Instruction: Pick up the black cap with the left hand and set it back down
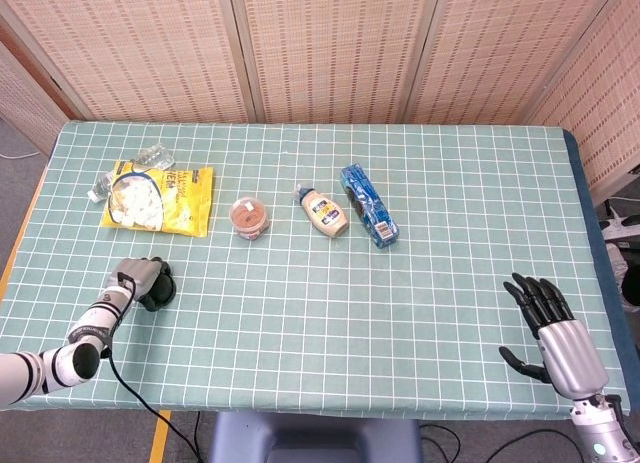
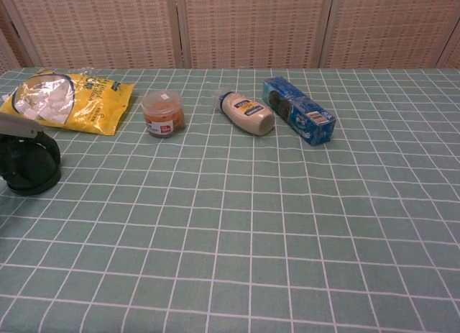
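You look mid-task: the table (image 1: 450, 283) carries the black cap (image 2: 30, 162) at the chest view's left edge, seemingly resting on the cloth, so lift and set-down remain. Your left hand (image 1: 138, 281), lower left in the head view, curls over it; whether it grips, I cannot tell.

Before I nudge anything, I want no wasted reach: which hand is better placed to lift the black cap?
Left. The left hand already sits on the round black cap at the table's left edge; the right hand hangs open above the near right corner.
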Controlling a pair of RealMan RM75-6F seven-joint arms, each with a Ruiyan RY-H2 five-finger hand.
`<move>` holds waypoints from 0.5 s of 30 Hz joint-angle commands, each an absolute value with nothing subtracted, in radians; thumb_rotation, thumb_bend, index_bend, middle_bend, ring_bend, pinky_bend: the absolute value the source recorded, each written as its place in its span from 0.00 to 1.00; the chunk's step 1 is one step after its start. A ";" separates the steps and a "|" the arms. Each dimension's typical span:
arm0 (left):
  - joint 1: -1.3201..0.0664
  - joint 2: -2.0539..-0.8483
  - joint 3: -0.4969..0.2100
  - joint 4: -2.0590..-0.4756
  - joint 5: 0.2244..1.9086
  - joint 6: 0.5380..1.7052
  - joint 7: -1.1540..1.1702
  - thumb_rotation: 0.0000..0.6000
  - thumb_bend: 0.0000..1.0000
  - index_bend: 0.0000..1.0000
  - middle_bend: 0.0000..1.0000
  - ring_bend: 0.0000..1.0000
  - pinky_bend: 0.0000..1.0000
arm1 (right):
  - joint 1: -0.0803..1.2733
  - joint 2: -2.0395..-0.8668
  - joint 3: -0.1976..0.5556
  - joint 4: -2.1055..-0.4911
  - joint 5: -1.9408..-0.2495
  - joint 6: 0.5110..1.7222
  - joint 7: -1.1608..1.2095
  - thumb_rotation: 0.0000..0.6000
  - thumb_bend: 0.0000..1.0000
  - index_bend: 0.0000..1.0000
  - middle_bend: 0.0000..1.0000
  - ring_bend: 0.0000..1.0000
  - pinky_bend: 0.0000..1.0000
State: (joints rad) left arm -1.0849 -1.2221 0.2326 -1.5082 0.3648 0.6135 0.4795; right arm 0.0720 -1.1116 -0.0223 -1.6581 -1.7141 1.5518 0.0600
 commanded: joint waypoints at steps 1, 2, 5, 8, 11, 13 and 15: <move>-1.083 -1.225 0.234 -1.505 0.369 0.619 0.477 1.00 0.30 0.28 0.17 0.23 0.33 | 0.072 -1.111 -0.022 -1.659 -1.713 1.552 0.061 1.00 0.16 0.00 0.00 0.00 0.00; -1.081 -1.226 0.234 -1.504 0.373 0.622 0.475 1.00 0.30 0.29 0.19 0.25 0.37 | 0.072 -1.110 -0.022 -1.660 -1.713 1.552 0.061 1.00 0.16 0.00 0.00 0.00 0.00; -1.077 -1.226 0.242 -1.501 0.381 0.622 0.475 1.00 0.32 0.32 0.24 0.32 0.48 | 0.072 -1.110 -0.022 -1.662 -1.713 1.553 0.063 1.00 0.16 0.00 0.00 0.00 0.00; -1.073 -1.229 0.242 -1.500 0.394 0.636 0.475 1.00 0.33 0.35 0.29 0.44 0.56 | 0.072 -1.109 -0.023 -1.662 -1.715 1.552 0.064 1.00 0.16 0.00 0.00 0.00 0.00; -1.057 -1.231 0.233 -1.502 0.431 0.670 0.469 1.00 0.33 0.43 0.42 0.56 0.66 | 0.072 -1.109 -0.023 -1.662 -1.715 1.553 0.065 1.00 0.16 0.00 0.00 0.00 0.00; -1.048 -1.229 0.231 -1.506 0.445 0.677 0.466 1.00 0.34 0.50 0.51 0.60 0.70 | 0.071 -1.109 -0.022 -1.662 -1.715 1.555 0.064 1.00 0.16 0.00 0.00 0.00 0.00; -1.041 -1.229 0.230 -1.505 0.455 0.683 0.466 1.00 0.34 0.57 0.58 0.63 0.73 | 0.071 -1.109 -0.023 -1.663 -1.716 1.554 0.063 1.00 0.16 0.00 0.00 0.00 0.00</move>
State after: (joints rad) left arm -1.0446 -1.2292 0.2315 -1.5047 0.4508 0.6786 0.4668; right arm 0.0713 -1.1090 -0.0225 -1.6623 -1.7156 1.5544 0.0637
